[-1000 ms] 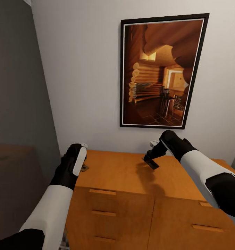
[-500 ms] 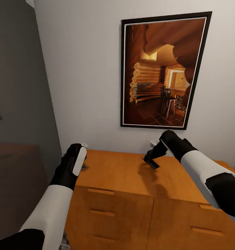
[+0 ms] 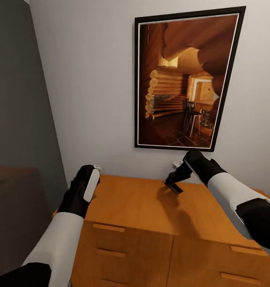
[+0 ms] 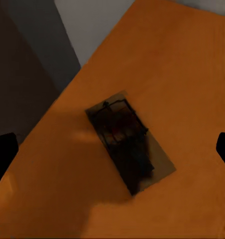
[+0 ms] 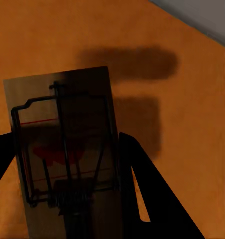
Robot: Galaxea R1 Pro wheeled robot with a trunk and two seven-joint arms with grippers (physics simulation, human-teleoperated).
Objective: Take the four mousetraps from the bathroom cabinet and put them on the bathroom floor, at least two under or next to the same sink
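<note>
Mousetrap in my right gripper: a mousetrap pinched between my fingers, held just above the cabinet top, casting a shadow there.
Second mousetrap: lies flat near the cabinet's left edge, under my left gripper.
Left gripper: fingers spread wide, holding nothing.
Behind: a framed picture on the pale wall.

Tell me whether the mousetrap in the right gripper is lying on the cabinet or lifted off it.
Lifted. In the head view the mousetrap hangs tilted in the right gripper above the cabinet, casting a separate shadow on the top; the right wrist view shows fingers on both sides.
</note>
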